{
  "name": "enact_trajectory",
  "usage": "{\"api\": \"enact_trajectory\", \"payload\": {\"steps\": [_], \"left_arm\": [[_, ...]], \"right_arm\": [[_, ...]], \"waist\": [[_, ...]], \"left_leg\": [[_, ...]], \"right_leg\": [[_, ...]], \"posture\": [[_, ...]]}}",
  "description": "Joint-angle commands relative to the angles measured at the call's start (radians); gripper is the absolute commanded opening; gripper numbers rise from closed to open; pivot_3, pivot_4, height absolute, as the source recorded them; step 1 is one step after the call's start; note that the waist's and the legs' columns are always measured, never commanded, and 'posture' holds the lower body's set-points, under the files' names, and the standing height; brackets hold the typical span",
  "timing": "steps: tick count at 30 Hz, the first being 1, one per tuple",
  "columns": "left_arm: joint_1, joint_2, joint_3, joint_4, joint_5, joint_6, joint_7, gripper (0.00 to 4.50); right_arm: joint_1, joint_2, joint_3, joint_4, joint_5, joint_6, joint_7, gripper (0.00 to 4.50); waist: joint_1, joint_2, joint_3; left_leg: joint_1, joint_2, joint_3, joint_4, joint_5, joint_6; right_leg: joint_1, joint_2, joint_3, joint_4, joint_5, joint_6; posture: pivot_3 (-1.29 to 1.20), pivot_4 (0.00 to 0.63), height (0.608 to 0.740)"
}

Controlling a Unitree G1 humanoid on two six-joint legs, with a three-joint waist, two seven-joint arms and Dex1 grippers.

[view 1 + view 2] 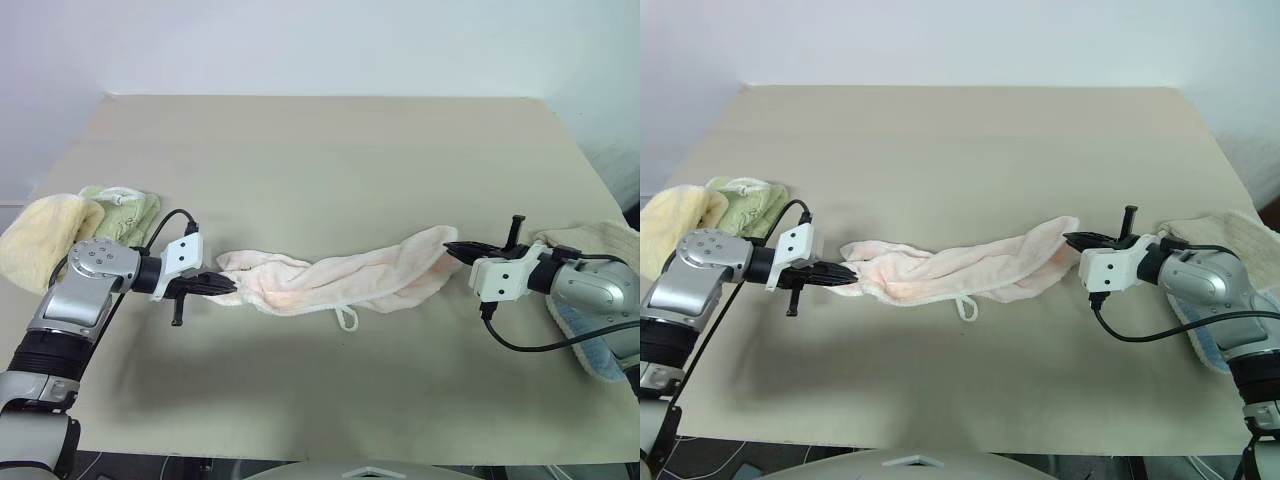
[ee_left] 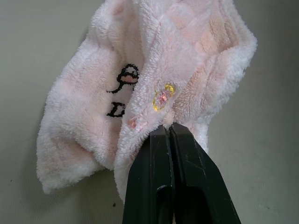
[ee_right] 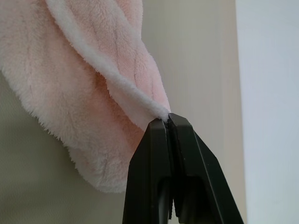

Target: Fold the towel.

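Both grippers, left (image 1: 225,286) and right (image 1: 452,249), pinch opposite ends of the towel (image 1: 340,277) with fingers fully closed, with most of it still lying mid-frame on the desk (image 1: 330,150) for folding.

Both arms are clad in silver-grey metallic shells with rounded joint housings; the left one carries a ring of small dark screw holes on its round cap. Below the left forearm shell sits a ribbed black collar. Each wrist ends in a white angular bracket with small dark screws, from which a black cable loops back to the arm. The left claw (image 1: 212,286) and right claw (image 1: 457,250) are slim, matte black, tapered fingers.
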Motion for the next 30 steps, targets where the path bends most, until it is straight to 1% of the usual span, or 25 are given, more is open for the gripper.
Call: {"api": "enact_trajectory", "payload": {"steps": [1,4,6,7,10,13,18,21,24,26,28,30], "left_arm": [[-0.072,-0.022,0.089,0.019,-0.060,0.041,0.052,0.00],[-0.226,-0.088,0.202,0.095,-0.137,0.129,0.193,0.00],[-0.278,-0.114,0.237,0.127,-0.148,0.135,0.240,0.00],[-0.318,-0.127,0.257,0.154,-0.159,0.168,0.274,0.00],[-0.477,-0.177,0.325,0.269,-0.183,0.205,0.412,0.00],[-0.610,-0.211,0.363,0.378,-0.183,0.191,0.507,0.00],[-0.782,-0.233,0.389,0.541,-0.170,0.117,0.589,0.00],[-0.818,-0.213,0.372,0.579,-0.160,0.081,0.545,0.00],[-0.776,-0.165,0.349,0.561,-0.172,0.121,0.402,0.00],[-0.678,-0.120,0.326,0.477,-0.195,0.164,0.255,0.00],[-0.555,-0.074,0.302,0.366,-0.215,0.216,0.135,0.00],[-0.458,-0.042,0.294,0.267,-0.240,0.291,0.085,0.00]], "right_arm": [[-0.057,-0.021,-0.060,0.026,0.001,0.015,-0.038,0.01],[-0.143,-0.026,-0.097,0.073,0.030,0.083,-0.051,0.01],[-0.172,-0.030,-0.106,0.095,0.033,0.103,-0.052,0.01],[-0.198,-0.034,-0.110,0.119,0.025,0.108,-0.061,0.01],[-0.327,-0.040,-0.118,0.227,0.002,0.145,-0.101,0.01],[-0.463,-0.043,-0.099,0.337,-0.025,0.157,-0.129,0.01],[-0.670,-0.045,-0.073,0.488,-0.043,0.152,-0.149,0.01],[-0.718,-0.057,-0.078,0.509,0.005,0.143,-0.095,0.01],[-0.651,-0.080,-0.097,0.444,0.108,0.156,0.051,0.01],[-0.536,-0.096,-0.116,0.349,0.196,0.187,0.154,0.01],[-0.388,-0.114,-0.139,0.232,0.276,0.231,0.247,0.01],[-0.255,-0.133,-0.163,0.123,0.340,0.285,0.318,0.01]], "waist": [[0.001,0.000,0.000],[0.003,-0.001,0.001],[0.001,-0.002,0.001],[-0.001,-0.002,0.000],[-0.010,-0.002,0.000],[-0.025,-0.002,0.001],[-0.043,-0.004,0.002],[-0.050,-0.004,0.002],[-0.054,-0.004,0.002],[-0.055,-0.003,0.001],[-0.055,-0.003,0.001],[-0.052,-0.003,0.002]], "left_leg": [[0.000,0.000,0.000,0.000,0.000,0.000],[0.000,0.000,0.000,0.001,0.001,-0.001],[0.000,0.000,-0.001,0.002,0.001,-0.002],[0.000,0.000,0.000,0.002,0.001,-0.002],[0.003,0.000,0.000,0.001,0.002,-0.003],[0.002,-0.001,0.000,0.001,0.003,-0.004],[0.002,-0.001,0.001,0.000,0.004,-0.006],[0.001,-0.001,0.001,0.000,0.004,-0.006],[0.000,-0.001,0.001,-0.001,0.004,-0.005],[0.000,-0.001,0.001,-0.002,0.003,-0.005],[0.000,-0.001,0.002,-0.001,0.003,-0.004],[0.000,-0.001,0.002,-0.001,0.003,-0.004]], "right_leg": [[0.000,0.000,0.000,0.000,0.000,0.000],[0.000,0.000,0.000,0.002,0.001,-0.001],[0.000,0.000,0.000,0.002,0.001,-0.001],[0.000,0.000,0.000,0.002,0.001,-0.001],[0.002,0.000,0.000,0.002,0.001,-0.001],[0.002,-0.001,0.000,0.002,0.001,-0.002],[0.002,0.000,0.001,0.000,0.001,-0.001],[0.002,0.000,0.001,-0.001,0.001,-0.001],[0.002,0.000,0.001,-0.001,0.002,-0.001],[0.001,0.000,0.001,-0.002,0.002,-0.001],[0.001,0.000,0.002,-0.002,0.002,-0.001],[0.001,0.000,0.002,-0.002,0.002,-0.001]], "posture": [[0.00,0.150,0.728],[0.00,0.150,0.728],[0.00,0.150,0.728],[0.00,0.150,0.728],[0.00,0.150,0.728],[0.00,0.150,0.728],[0.00,0.150,0.728],[0.00,0.150,0.728],[0.00,0.150,0.728],[0.00,0.150,0.728],[0.00,0.150,0.728],[0.00,0.150,0.728]]}}
